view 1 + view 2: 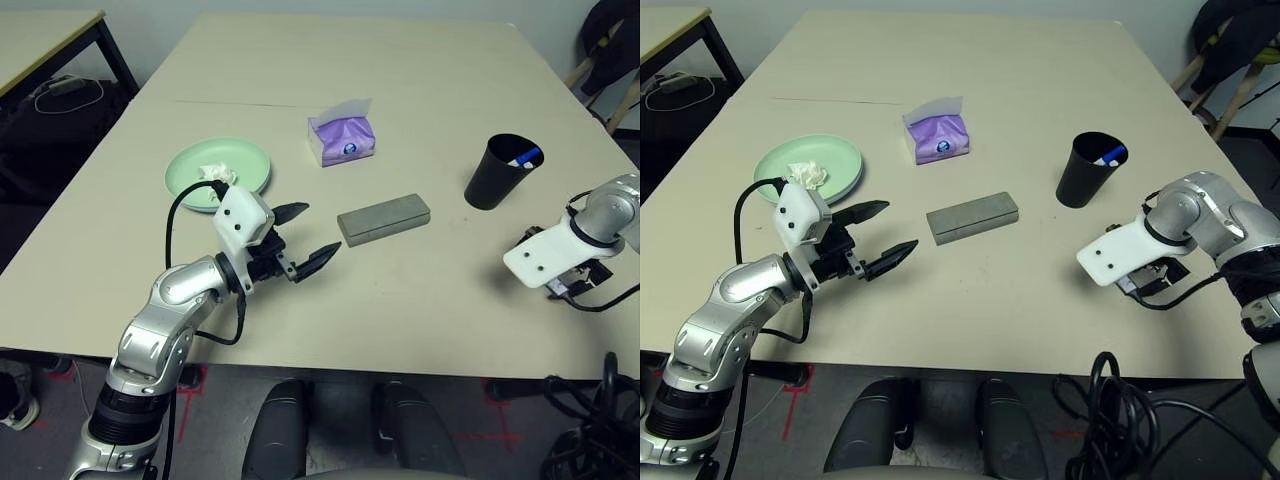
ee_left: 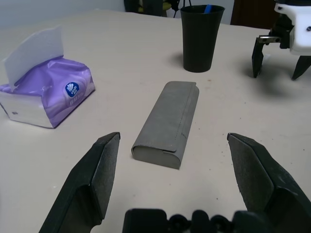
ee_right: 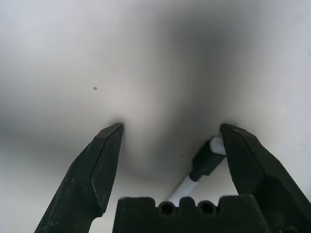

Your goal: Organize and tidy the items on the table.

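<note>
Case: grey glasses case (image 1: pixel 384 218) mid-desk, long axis running 8-to-2 o'clock | Left gripper (image 1: pixel 300 240): fingers apart, empty, case just beyond at 2 o'clock, nearer arm | Right gripper (image 2: pixel 277 60): fingers apart, pointing down, white pen (image 3: pixel 199 170) beneath.

The left arm (image 1: pixel 165 320), at the lower left of the head view, is built of rounded silver segments with black joint rings. A black cable (image 1: pixel 178 215) loops from its forearm up to a white rounded housing (image 1: pixel 243 218) dotted with small dark screw holes. From that housing juts the left pincer (image 1: pixel 307 236), two black tapered, pointed fingers (image 2: pixel 95 187). At the right edge, the right arm (image 1: pixel 612 212) is likewise silver, ending in a flat white plate (image 1: pixel 547 257) with screw holes and thin black wires.
</note>
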You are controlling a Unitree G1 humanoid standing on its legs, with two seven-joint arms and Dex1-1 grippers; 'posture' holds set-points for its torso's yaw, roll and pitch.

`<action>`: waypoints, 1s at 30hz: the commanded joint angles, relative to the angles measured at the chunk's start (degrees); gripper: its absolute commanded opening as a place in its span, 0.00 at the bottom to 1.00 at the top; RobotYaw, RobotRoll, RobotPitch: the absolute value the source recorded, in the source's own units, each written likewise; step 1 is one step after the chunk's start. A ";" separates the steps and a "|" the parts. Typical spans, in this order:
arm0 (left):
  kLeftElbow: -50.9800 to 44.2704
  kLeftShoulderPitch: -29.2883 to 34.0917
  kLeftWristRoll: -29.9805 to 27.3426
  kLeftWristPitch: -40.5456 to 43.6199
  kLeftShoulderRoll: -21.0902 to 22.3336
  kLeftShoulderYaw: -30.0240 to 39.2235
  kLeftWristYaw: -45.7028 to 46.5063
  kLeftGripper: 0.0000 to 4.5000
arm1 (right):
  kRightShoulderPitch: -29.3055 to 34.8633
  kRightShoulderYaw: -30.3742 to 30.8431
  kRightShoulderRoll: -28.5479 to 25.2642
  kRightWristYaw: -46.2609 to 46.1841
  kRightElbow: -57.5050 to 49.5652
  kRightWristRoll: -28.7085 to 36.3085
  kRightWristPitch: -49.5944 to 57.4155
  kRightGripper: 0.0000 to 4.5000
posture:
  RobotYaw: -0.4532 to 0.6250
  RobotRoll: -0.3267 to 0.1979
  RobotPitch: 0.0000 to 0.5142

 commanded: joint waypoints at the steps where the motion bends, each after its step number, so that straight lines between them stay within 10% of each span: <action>1: -0.23 0.05 0.13 -0.15 0.14 -0.82 -0.58 1.00 | -1.46 1.16 1.70 -2.88 3.25 -1.70 0.26 0.99 | 0.49 0.62 0.34; 30: 0.41 -1.06 0.13 0.13 -0.29 -1.55 -0.93 1.00 | 3.69 -1.30 -0.32 -4.99 -2.72 -3.57 16.86 0.99 | 0.46 0.62 0.36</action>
